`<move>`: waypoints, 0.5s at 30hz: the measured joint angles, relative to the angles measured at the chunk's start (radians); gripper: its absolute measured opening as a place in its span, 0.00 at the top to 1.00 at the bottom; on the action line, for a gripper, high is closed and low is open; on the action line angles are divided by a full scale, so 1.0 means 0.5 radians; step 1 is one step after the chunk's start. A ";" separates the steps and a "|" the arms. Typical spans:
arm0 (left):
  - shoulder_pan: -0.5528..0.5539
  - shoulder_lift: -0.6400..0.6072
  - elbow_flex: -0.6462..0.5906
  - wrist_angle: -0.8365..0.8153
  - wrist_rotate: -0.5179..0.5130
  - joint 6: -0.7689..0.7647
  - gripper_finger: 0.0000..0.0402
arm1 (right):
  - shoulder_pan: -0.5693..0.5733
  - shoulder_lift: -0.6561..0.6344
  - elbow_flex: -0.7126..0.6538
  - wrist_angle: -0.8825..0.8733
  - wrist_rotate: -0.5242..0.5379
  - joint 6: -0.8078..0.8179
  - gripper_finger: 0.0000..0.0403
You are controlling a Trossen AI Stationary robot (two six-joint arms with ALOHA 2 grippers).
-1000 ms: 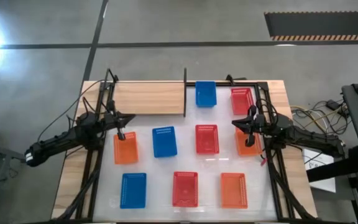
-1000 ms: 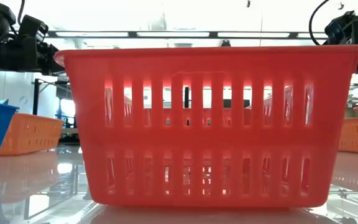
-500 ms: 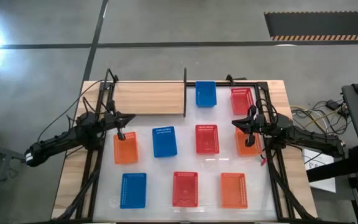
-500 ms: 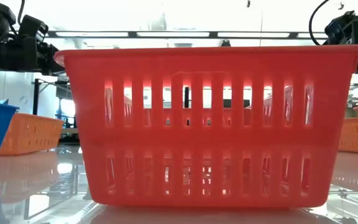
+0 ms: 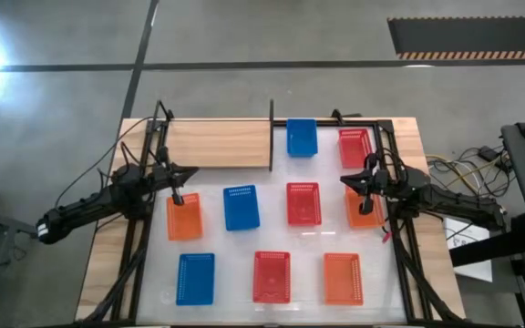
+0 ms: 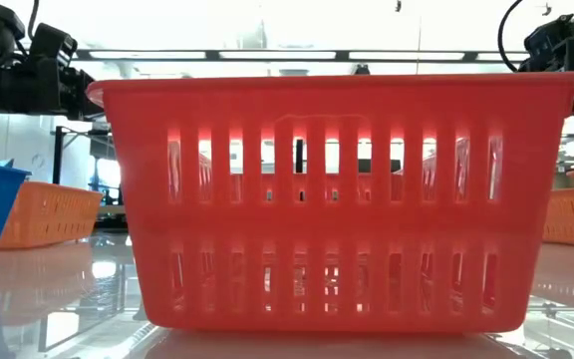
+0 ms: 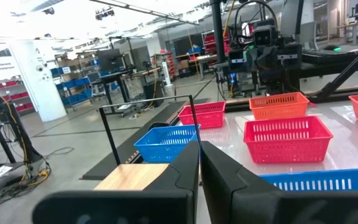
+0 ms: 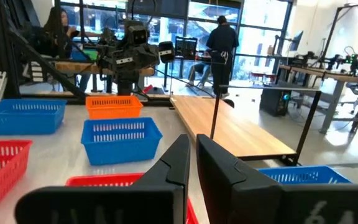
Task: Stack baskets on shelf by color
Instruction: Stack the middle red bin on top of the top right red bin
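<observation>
- The left gripper (image 5: 177, 198) hangs over the far end of an orange basket (image 5: 184, 219) by the table's left edge; in the left wrist view its fingers (image 7: 188, 171) stand almost together with only a thin slit between them, holding nothing.
- The right gripper (image 5: 368, 206) hangs over another orange basket (image 5: 363, 211) by the right edge; its fingers (image 8: 179, 163) are likewise nearly closed and empty.
- Against the earlier frames, neither arm nor any basket shows a shift in the high view; in the low view the right arm sits very slightly differently at the upper right corner.
- The shelf (image 5: 219, 143), a light-wood board, lies at the table's far left corner with nothing on it, its dark post (image 5: 272, 135) at the end nearer the table's middle.
- Just beyond the post sits a blue basket (image 5: 302, 137), and a red basket (image 5: 355, 147) at the far right corner.
- The middle row holds a blue one (image 5: 241, 206) and a red one (image 5: 303, 203) between the two orange baskets.
- Along the near edge: blue (image 5: 196, 278), red (image 5: 272, 276), orange (image 5: 343, 278); that red basket fills the low view.
</observation>
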 joint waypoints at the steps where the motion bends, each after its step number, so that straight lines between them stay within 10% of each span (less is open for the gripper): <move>1: 0.000 0.000 0.000 0.000 0.000 0.000 1.00 | 0.000 0.000 0.000 0.012 0.000 0.018 0.94; 15: 0.000 0.000 0.001 0.041 0.000 -0.003 1.00 | 0.000 0.032 -0.001 0.729 -0.002 0.333 0.94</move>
